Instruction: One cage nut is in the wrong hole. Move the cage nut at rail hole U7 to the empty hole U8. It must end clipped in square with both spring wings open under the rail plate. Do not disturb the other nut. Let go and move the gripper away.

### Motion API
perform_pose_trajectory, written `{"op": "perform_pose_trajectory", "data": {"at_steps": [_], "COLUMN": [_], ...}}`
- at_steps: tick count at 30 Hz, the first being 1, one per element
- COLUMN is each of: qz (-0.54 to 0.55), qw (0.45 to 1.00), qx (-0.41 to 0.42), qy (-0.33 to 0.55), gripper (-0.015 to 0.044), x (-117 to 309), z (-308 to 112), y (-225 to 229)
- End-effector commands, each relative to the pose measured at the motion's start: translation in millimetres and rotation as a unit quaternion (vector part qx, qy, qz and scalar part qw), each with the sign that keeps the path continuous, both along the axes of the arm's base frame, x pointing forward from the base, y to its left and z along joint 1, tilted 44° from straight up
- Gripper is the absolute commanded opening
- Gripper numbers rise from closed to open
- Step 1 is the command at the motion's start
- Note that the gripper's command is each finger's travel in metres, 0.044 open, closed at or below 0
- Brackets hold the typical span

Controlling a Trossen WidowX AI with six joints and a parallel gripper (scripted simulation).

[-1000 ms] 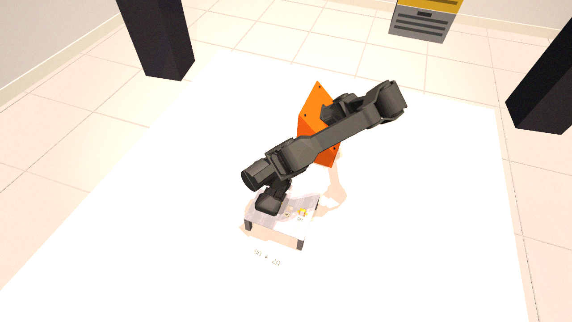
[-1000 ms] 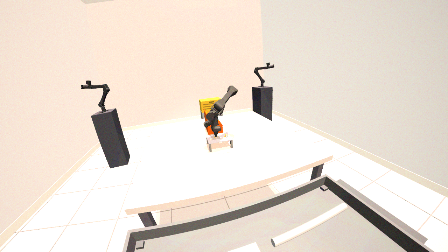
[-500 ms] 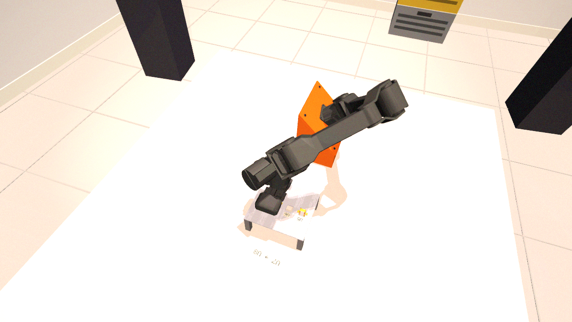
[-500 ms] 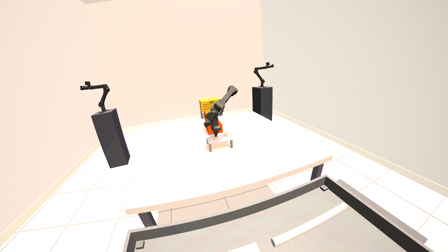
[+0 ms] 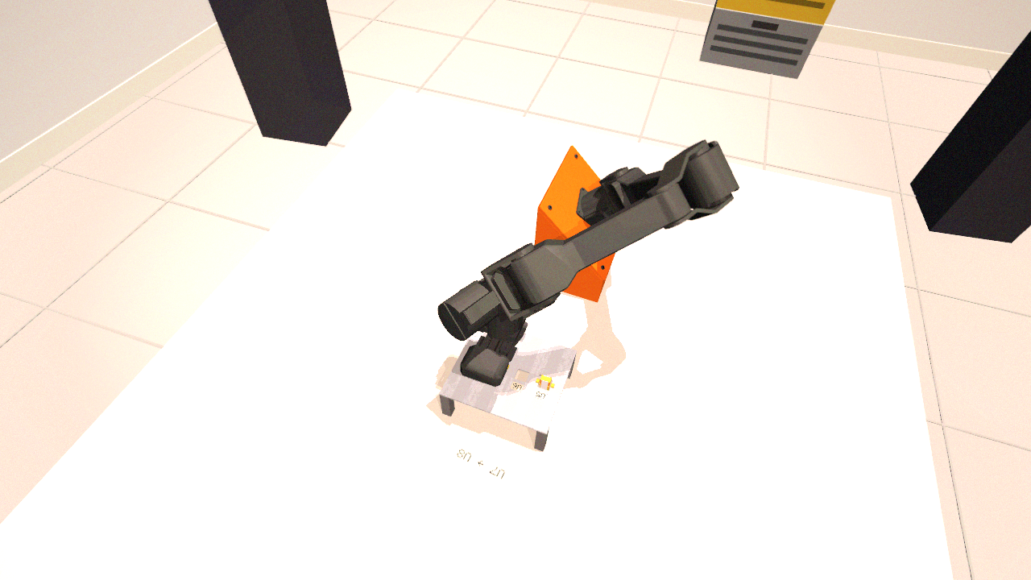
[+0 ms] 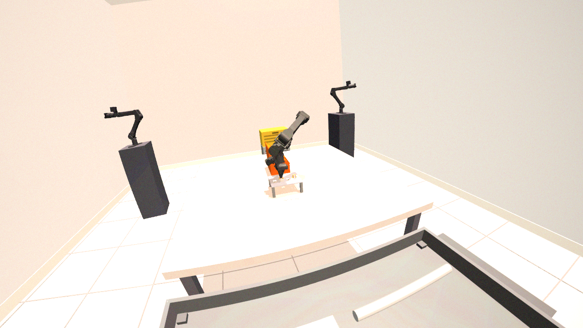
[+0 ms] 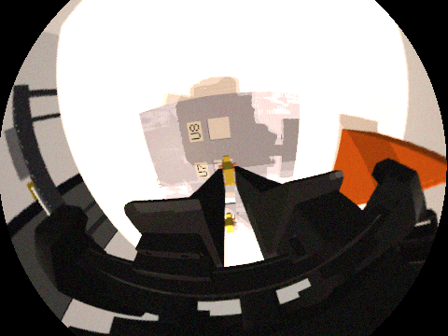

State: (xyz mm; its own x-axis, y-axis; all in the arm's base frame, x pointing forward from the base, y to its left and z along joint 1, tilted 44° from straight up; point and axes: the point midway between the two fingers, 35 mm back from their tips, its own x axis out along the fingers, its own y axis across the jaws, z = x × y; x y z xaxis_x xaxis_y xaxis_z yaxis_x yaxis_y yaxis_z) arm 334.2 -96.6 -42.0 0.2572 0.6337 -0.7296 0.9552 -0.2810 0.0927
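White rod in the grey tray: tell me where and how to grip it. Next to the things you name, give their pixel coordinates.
Probably its middle, from above, squeezing across its length: the white rod [image 6: 403,292] is long, round and straight, lying in the grey tray [image 6: 291,278], both long sides free.

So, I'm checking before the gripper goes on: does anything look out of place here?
Yes: the cage nut in the gripper is by label U7, while hole U8 sits empty. Nothing looks spilled.
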Motion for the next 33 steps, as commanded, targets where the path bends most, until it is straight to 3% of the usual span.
{"op": "perform_pose_trajectory", "data": {"at_steps": [1, 33], "qz": [-0.003, -0.015], "qw": [1.0, 1.0], "qx": [0.003, 0.001], "qy": [0.002, -0.01], "gripper": [0.0028, 0.0028], "x": [-1.9, -3.6], "z": [-1.1, -1.6], "y": [1.6, 1.7]}}
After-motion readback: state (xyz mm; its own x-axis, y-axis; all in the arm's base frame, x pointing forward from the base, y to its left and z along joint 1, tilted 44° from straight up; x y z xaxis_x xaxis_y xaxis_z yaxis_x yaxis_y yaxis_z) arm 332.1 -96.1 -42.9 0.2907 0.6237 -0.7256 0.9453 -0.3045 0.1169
